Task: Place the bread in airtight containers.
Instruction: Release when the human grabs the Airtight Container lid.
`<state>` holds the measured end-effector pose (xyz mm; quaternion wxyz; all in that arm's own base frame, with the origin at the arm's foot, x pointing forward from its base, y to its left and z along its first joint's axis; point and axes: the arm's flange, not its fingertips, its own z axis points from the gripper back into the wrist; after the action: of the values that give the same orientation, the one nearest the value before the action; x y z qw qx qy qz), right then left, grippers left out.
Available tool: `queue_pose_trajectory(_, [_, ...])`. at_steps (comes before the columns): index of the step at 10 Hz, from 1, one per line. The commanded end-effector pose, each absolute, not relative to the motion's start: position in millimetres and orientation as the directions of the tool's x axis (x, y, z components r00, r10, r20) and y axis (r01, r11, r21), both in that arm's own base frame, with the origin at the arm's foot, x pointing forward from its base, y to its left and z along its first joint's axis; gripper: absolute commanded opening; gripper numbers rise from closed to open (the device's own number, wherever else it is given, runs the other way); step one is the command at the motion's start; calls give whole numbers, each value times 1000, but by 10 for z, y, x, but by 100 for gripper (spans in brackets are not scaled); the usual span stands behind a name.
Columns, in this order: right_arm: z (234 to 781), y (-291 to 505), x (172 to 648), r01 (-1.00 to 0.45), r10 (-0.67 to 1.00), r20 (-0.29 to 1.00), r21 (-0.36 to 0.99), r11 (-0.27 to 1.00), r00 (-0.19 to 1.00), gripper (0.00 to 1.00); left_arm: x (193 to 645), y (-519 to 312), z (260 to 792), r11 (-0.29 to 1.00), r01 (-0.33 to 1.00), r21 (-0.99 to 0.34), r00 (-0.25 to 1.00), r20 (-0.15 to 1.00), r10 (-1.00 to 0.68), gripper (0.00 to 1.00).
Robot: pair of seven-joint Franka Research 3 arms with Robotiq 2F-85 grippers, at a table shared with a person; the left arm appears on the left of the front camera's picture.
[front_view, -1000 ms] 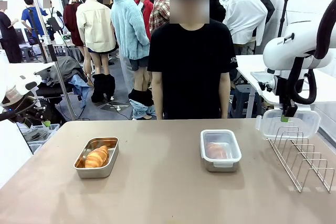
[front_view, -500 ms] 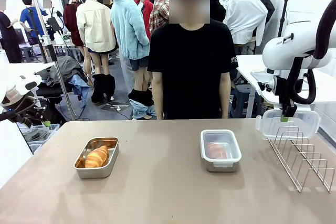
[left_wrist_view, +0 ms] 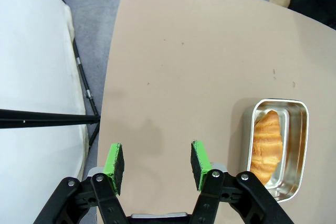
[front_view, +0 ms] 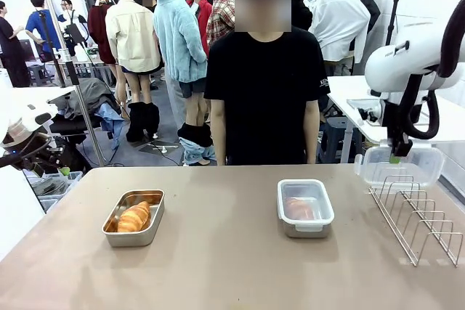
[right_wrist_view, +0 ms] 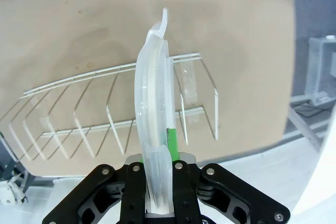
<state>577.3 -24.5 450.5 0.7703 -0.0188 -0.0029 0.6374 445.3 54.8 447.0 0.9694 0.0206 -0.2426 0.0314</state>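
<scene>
Right pincer (front_view: 394,157) gripped a clear lid (front_view: 398,168) above the rack (front_view: 418,215), far from the open pan (front_view: 134,218) with bread (front_view: 134,216) at left; edge-held, it might slip; left pincer (left_wrist_view: 156,161) stood apart.

R gripper (front_view: 395,156) clamps clear lid (front_view: 398,165) above wire rack (front_view: 418,215). Open pan (front_view: 134,218) w/ croissant (front_view: 133,217) at left; lidded pan (front_view: 305,207) mid-table. Person (front_view: 263,85) at far side.

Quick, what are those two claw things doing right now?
Left gripper: open, holding nothing.
Right gripper: closed on a clear lid above the wire rack.
</scene>
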Motion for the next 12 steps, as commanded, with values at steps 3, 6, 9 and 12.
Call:
queue_pose_trajectory(3, [5611, 92, 5650, -978, 983, -64, -138, 160, 170, 0, 4450, 553, 4478, 996, -88, 32, 878, 474, 62, 67])
queue_pose_trajectory(6, [6109, 245, 6135, -832, 822, 182, -35, 553, 539, 0, 4450, 553, 4478, 996, -88, 32, 878, 474, 62, 67])
queue_pose_trajectory(9, [6122, 465, 6707, -640, 573, 316, 174, 748, 756, 0, 4450, 553, 4478, 996, -88, 32, 878, 474, 62, 67])
queue_pose_trajectory(12, [5907, 551, 6896, -565, 500, 281, 243, 789, 819, 0, 4450, 553, 4478, 996, -88, 32, 878, 474, 62, 67])
